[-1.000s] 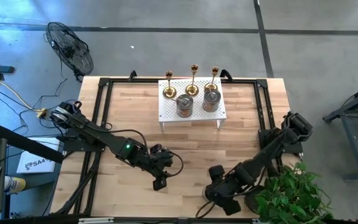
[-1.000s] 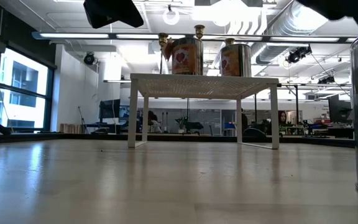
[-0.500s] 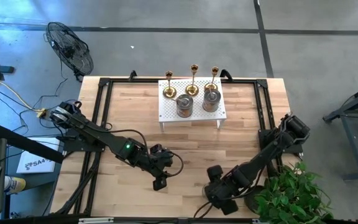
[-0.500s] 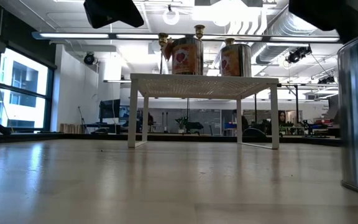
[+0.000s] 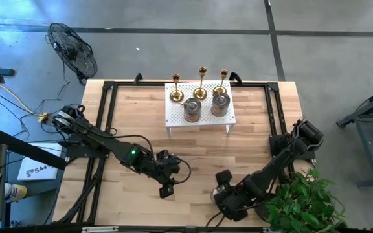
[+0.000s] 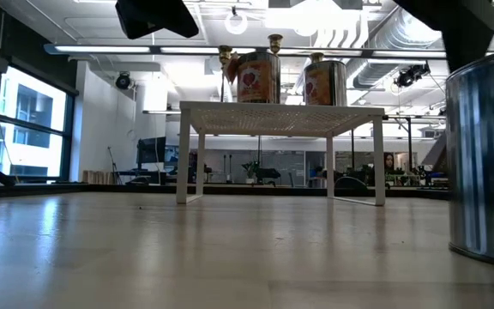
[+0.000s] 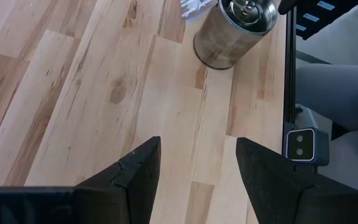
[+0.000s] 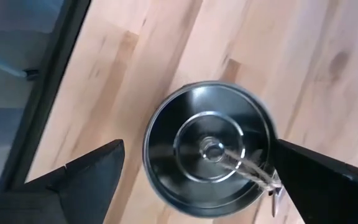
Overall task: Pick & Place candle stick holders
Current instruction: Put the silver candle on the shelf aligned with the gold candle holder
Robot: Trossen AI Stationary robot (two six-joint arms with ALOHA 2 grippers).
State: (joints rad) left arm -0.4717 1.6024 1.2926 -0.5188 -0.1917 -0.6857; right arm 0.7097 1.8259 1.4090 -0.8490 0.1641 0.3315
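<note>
near the front edge of the counter (image 5: 141, 129), toward its right corner: one squat cylindrical holder (image 8: 185, 180), upright on the wood, with the right gripper (image 8: 197, 149) straddling it from above, spread wide, right-hand finger against the rim, a gap only on the left, nothing held. looks like the grasp on this holder, though a release cannot be ruled out. if a pick, calls for closing evenly on the round wall, lifting straight, then carrying to the white rack (image 5: 177, 115) at the far side, where two squat holders (image 5: 192, 109) and three gold candlesticks (image 5: 201, 87) already crowd the top. little slack toward the counter's front edge and the potted plant (image 5: 300, 200) just beside; bare wood through the middle for the carry. left gripper (image 5: 166, 189) parked open and empty nearby, to be kept clear of.
</note>
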